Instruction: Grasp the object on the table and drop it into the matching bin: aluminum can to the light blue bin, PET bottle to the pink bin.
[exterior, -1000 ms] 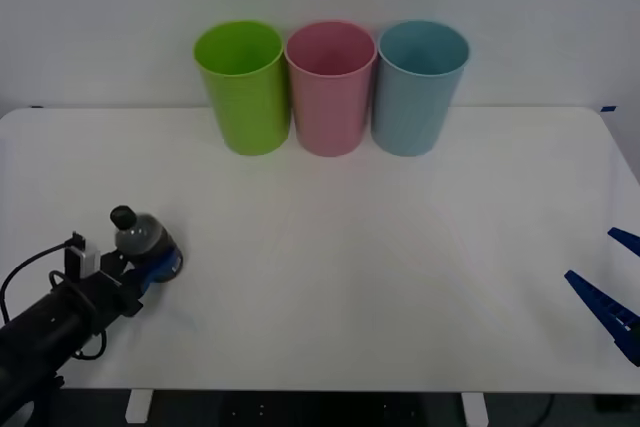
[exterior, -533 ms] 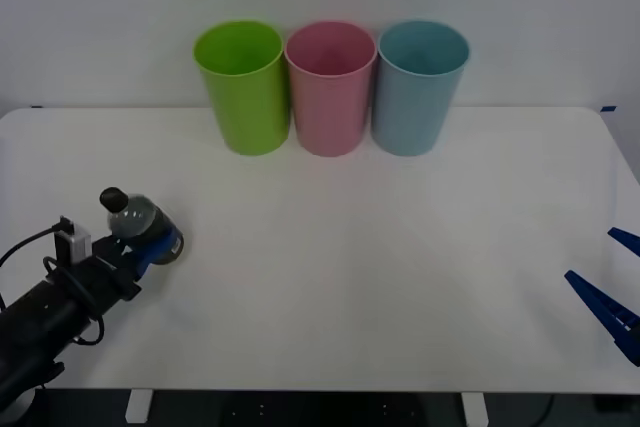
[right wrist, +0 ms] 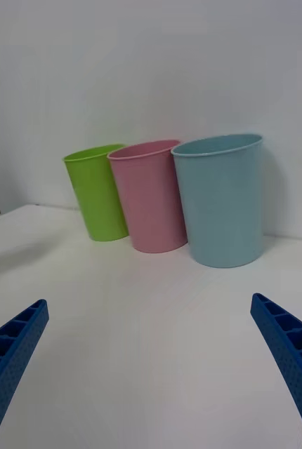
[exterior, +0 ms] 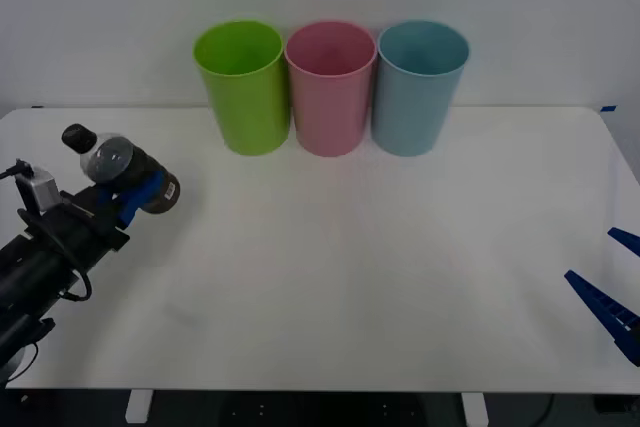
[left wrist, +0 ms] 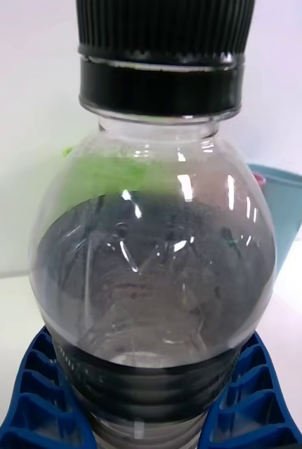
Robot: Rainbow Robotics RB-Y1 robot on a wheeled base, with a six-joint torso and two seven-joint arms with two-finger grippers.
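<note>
My left gripper is shut on the PET bottle, a small clear bottle with a black cap and dark label, held above the left side of the white table. In the left wrist view the bottle sits between the blue fingers. The pink bin stands at the back centre, with the light blue bin to its right. My right gripper is open at the table's right edge, its fingers spread wide, facing the pink bin and the light blue bin.
A lime green bin stands left of the pink one, touching it; it shows as well in the right wrist view. A pale wall rises right behind the bins. Open tabletop lies between the bottle and the bins.
My left gripper has lifted the bottle off the table, moving it up and a little to the left. The right arm has stayed still.
</note>
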